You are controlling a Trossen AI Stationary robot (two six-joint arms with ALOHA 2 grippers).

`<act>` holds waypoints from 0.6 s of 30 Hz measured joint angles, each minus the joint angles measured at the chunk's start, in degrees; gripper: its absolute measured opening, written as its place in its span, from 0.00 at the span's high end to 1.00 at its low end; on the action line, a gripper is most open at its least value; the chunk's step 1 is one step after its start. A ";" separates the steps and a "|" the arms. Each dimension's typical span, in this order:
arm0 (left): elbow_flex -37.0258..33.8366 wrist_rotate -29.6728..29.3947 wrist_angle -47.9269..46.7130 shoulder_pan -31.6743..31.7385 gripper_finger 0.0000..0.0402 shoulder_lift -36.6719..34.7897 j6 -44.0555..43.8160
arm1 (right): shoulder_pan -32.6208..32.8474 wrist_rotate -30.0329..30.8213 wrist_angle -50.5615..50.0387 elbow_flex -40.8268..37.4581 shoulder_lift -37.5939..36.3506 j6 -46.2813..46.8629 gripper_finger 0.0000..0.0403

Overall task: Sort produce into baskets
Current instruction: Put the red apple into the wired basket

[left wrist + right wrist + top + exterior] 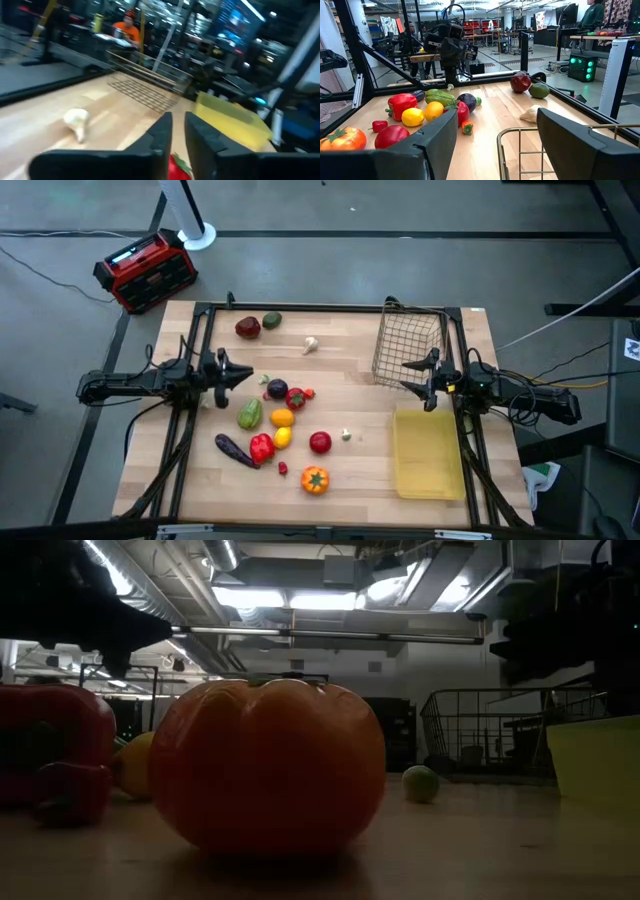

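Note:
The produce lies loose on the wooden table: a red apple point(247, 328), a green avocado point(271, 321) and a white garlic point(311, 344) at the far side. A cluster with a cucumber point(250, 414), lemon point(282, 437), red pepper point(262, 447) and orange tomato point(315, 479) lies nearer the middle. The dark wire basket point(410, 345) stands at the far right, and the flat yellow tray point(428, 450) lies nearer. My left gripper point(243, 375) hovers left of the cluster, shut and empty. My right gripper point(408, 377) is open and empty over the basket's near rim point(520, 134).
A red-and-black box point(147, 270) stands on the floor beyond the table's far left corner. A dark frame runs round the table's edges. Bare wood lies between the produce and the basket. People show in the room behind the table.

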 joint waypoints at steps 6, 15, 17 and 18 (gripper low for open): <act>0.00 -7.60 1.22 0.04 0.61 0.00 -0.39 | 0.00 0.00 0.00 0.00 0.00 0.02 0.33; 0.00 -10.00 5.74 0.04 0.40 0.00 -6.28 | 0.02 0.00 0.00 0.02 0.01 0.02 0.33; -0.02 -10.02 9.57 0.04 0.39 0.00 -3.44 | 0.00 0.00 0.00 0.00 0.01 0.02 0.33; 0.00 -10.03 11.67 0.04 0.39 0.00 -1.55 | 0.00 0.00 0.00 0.02 0.01 0.02 0.33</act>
